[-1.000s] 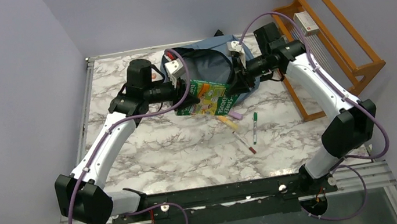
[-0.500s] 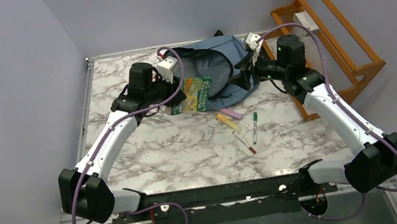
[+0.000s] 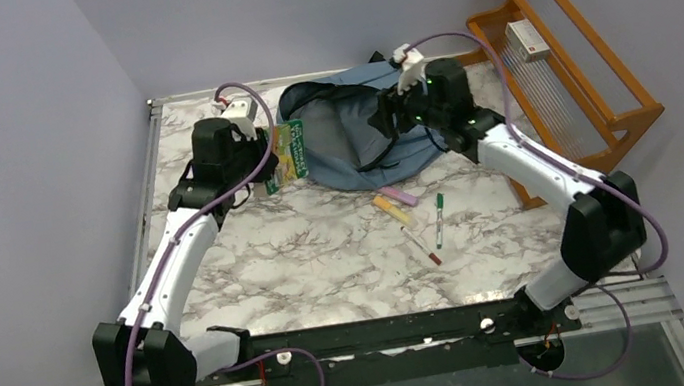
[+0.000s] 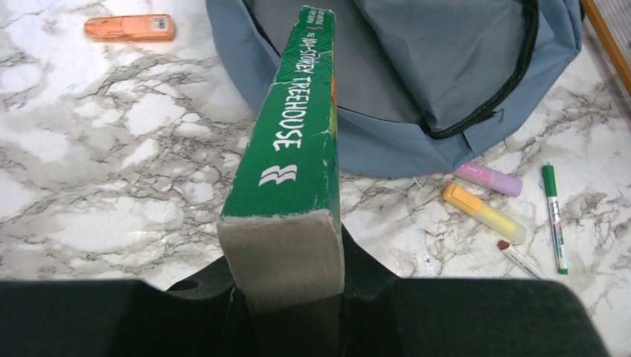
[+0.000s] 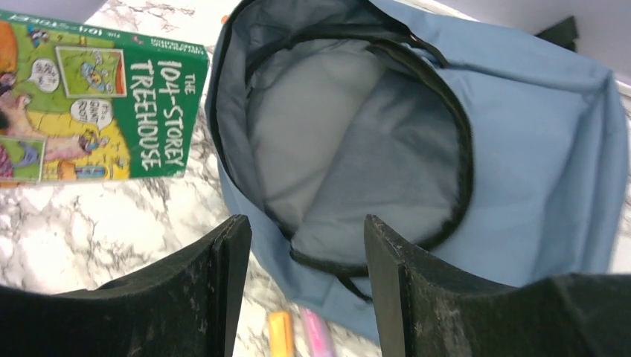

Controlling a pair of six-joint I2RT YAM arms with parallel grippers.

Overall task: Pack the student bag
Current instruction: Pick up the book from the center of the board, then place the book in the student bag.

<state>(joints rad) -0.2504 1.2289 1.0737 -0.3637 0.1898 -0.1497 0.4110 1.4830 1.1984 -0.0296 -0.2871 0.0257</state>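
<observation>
Left pincer (image 4: 289, 316) is clenching the near end of a green book (image 4: 298, 149), spine uppermost; the book is pointing forward from the pincer, its far end just beside the rim of the student bag (image 4: 387, 149). Right pincer (image 5: 305, 245) is standing released, jaws apart with nothing between them. The student bag is lying on the tabletop (image 4: 111, 171) directly below and ahead of the right pincer; its main compartment is gaping open and only grey lining is showing inside. The book is sitting outside the bag, to the left of the right pincer. Right of the left pincer, a purple highlighter (image 4: 489, 179), a yellow highlighter (image 4: 484, 214), a green marker (image 4: 553, 216) and a red-capped pen (image 4: 521, 259) are lying on the tabletop near the bag's lower edge; an orange marker (image 4: 130, 27) is lying ahead and to its left.
</observation>
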